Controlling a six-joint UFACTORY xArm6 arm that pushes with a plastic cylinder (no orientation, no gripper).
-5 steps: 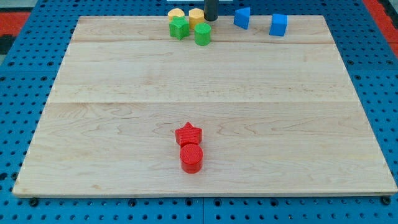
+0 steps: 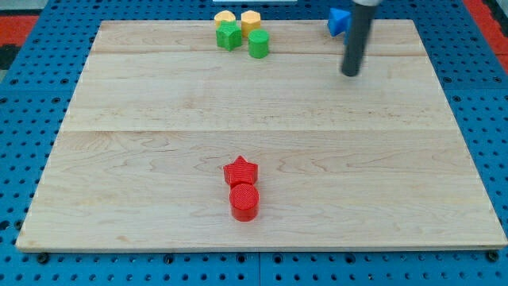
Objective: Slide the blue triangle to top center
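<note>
Trouble could come because my tip, a plain rod with no jaws to open or close, sits just below the blue block at the surface's top right, where one wrong shove could send it off the edge.

A robotics lab bench, by the look of it: a pale wooden board serves as the desk, laid on blue perforated panels studded with regular holes, with red matting at the corners.
</note>
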